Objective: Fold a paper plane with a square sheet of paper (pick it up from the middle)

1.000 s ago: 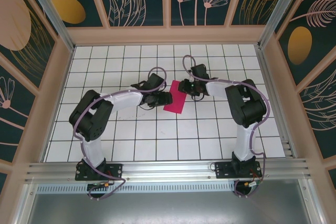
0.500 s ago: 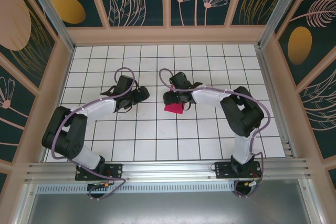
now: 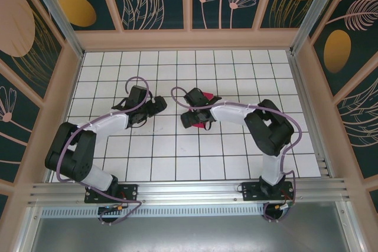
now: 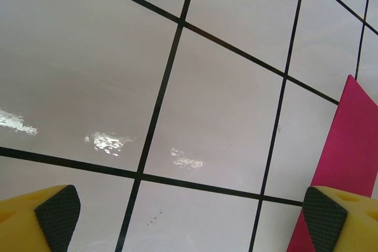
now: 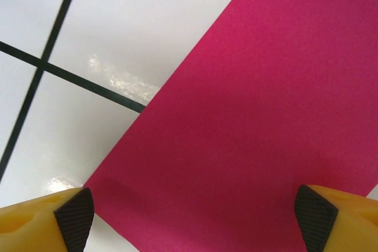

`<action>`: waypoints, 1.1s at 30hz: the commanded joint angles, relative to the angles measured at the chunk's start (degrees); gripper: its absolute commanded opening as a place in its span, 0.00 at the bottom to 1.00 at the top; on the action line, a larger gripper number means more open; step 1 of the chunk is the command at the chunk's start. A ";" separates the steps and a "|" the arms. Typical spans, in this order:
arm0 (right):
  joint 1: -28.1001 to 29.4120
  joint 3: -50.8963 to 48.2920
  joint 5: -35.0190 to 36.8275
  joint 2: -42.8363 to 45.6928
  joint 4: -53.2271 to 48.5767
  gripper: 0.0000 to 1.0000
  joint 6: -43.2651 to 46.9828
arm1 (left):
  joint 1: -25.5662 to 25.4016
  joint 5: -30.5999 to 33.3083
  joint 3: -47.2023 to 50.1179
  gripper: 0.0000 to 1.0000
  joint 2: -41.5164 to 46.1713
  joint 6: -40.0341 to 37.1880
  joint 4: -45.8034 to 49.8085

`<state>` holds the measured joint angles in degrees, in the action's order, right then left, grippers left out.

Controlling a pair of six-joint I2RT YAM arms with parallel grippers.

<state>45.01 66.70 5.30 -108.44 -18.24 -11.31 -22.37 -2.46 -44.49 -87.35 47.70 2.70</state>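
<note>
Left of centre in the top view, the left gripper (image 4: pixel 190 219) hangs low over bare table (image 4: pixel 88 57). Its jaws are spread wide and have hold of nothing. In its wrist view the two pads (image 4: pixel 57 215) sit in the bottom corners with mostly white tile and black grid lines between them. The paper (image 5: pixel 266 116) enters that view only as a magenta strip along the right edge, running behind the right-hand pad and showing a little inside the jaws. In my judgement this arm is parked to one side so that the sheet stays unobstructed, with the jaws ready to take an edge when wanted. The paper lies near the middle of the table in the top view, largely hidden under the right wrist, with pink slivers showing above and below it. It appears to rest flat on the tiles. How far it is folded cannot be told, as no crease is visible. To the right, the right gripper (image 5: pixel 195 213) stands directly over the sheet. Its jaws are likewise wide apart, one pad at the sheet's lower left edge and the other over the magenta at lower right. Nothing is clamped. This placement over the body of the sheet, not a corner, fits the instruction to lift it from the middle. Whether the pads touch the paper cannot be told.
</note>
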 commanded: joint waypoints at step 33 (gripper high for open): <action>-11.95 -8.69 -20.78 -1.96 5.20 0.76 -0.82 | 0.40 -13.16 -1.13 0.99 -3.35 0.55 -7.58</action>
<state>34.20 61.21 -16.08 -106.76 -9.98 -11.05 -22.37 -12.73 -44.58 -89.86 47.75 -1.96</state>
